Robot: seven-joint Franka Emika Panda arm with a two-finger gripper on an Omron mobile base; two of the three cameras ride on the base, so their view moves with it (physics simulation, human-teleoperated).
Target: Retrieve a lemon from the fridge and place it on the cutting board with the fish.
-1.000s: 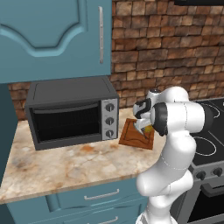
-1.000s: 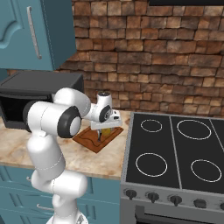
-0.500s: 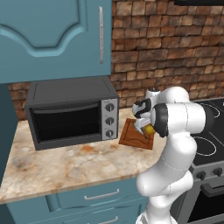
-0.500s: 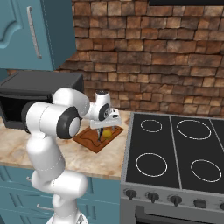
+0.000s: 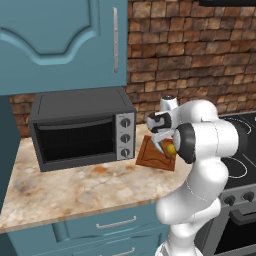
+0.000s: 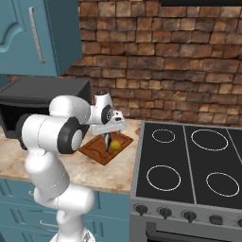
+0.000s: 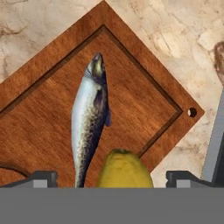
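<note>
The reddish-brown cutting board [image 7: 144, 94] lies on the marble counter, and the silvery fish [image 7: 89, 118] rests along its middle. Beside the fish's tail the yellow lemon [image 7: 124, 169] sits on the board. My gripper [image 7: 113, 178] hovers just above it, open, its fingertips [image 7: 41, 177] wide apart on either side and not touching the fruit. From the base cameras the lemon [image 5: 171, 148] [image 6: 114, 145] shows on the board [image 5: 151, 157] [image 6: 96, 151] under the open gripper [image 5: 164, 144] [image 6: 111, 136]. The fridge is out of view.
A black toaster oven [image 5: 80, 127] [image 6: 35, 101] stands left of the board. A stove [image 6: 189, 165] [image 5: 237, 150] borders the counter on the right. Teal cabinets [image 5: 65, 40] hang above, with a brick wall [image 6: 165, 61] behind.
The jaws have spread wide and let go of the lemon, which now lies free on the board beside the fish. The arm has lifted the gripper up off the lemon and a little to the left.
</note>
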